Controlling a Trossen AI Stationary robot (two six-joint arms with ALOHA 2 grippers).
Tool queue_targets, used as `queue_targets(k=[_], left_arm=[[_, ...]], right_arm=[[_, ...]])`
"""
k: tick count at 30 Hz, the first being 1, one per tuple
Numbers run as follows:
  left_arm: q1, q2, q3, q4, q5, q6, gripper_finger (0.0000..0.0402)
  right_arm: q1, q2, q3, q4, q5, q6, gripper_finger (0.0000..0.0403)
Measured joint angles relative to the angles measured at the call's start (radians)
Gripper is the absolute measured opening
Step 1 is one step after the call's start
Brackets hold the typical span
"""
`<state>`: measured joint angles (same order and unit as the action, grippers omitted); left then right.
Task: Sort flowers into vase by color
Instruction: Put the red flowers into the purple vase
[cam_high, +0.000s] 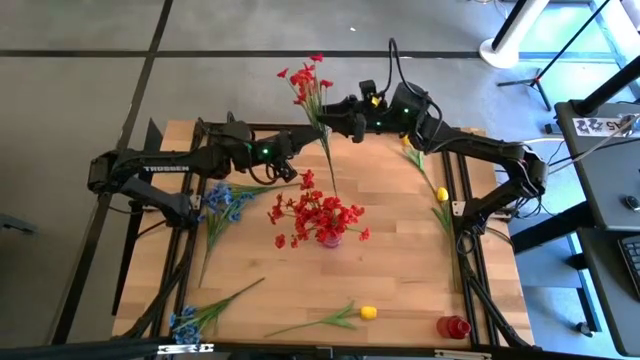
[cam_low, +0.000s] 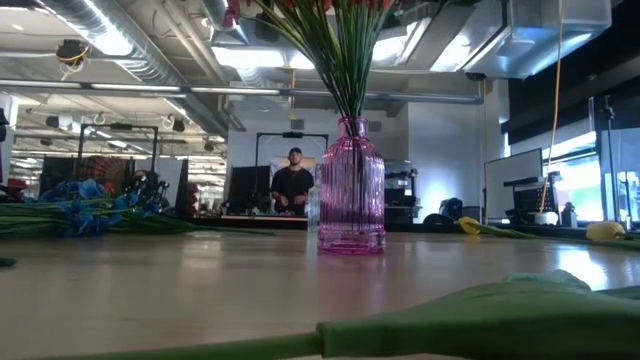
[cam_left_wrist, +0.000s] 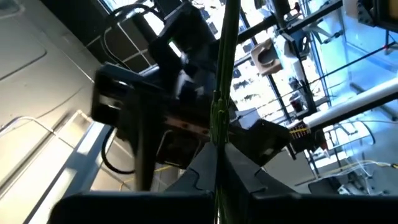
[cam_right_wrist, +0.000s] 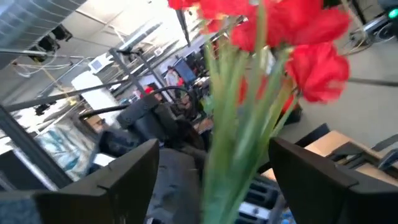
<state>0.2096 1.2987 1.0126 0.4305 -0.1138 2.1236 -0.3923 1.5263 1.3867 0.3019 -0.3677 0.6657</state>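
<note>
near edge: loose yellow tulip (cam_high: 368, 313) and blue flowers (cam_high: 184, 322) lie flat on the worktop (cam_high: 400, 260), unsorted, next to a small red vase (cam_high: 452, 327).
middle: pink vase (cam_low: 351, 188) already holds a bunch of red sprays (cam_high: 318, 215), so it's kinda crowded.
far side: left gripper (cam_high: 295, 168) has its jaws clamped on the red flower stem (cam_high: 322, 130), held up over the far edge; right gripper (cam_high: 335, 118) sits around the same stem with jaws wide apart.
risk: if the left lets go before the right closes, the stem probably drops; it could also snag the bunch going in.
views: the left wrist view shows the pinch, the right wrist view shows the open fingers (cam_right_wrist: 134, 168); the low view misses both arms.
</note>
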Motion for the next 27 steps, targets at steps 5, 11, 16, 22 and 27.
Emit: queue_targets(k=[5, 11, 16, 22, 27], left_arm=[[0.0, 0.0, 0.0, -0.006, 0.004, -0.009, 0.0005], [0.0, 0.0, 0.0, -0.032, 0.0, -0.017, 0.0012], [0.0, 0.001, 0.0, -0.047, 0.008, -0.041, 0.0039], [-0.001, 0.001, 0.0, -0.01, -0.017, -0.15, 0.0086], [-0.001, -0.024, 0.001, 0.01, -0.06, -0.239, 0.0117]], right_arm=[[0.012, 0.048, 0.015, 0.005, -0.007, -0.008, 0.0287], [0.014, 0.062, 0.025, 0.008, 0.008, 0.008, 0.0171], [0.013, 0.062, 0.025, 0.02, 0.005, -0.011, 0.0026], [0.041, 0.062, 0.025, 0.131, 0.017, -0.073, 0.0016], [0.037, 0.059, 0.025, 0.286, 0.025, -0.117, 0.001]])
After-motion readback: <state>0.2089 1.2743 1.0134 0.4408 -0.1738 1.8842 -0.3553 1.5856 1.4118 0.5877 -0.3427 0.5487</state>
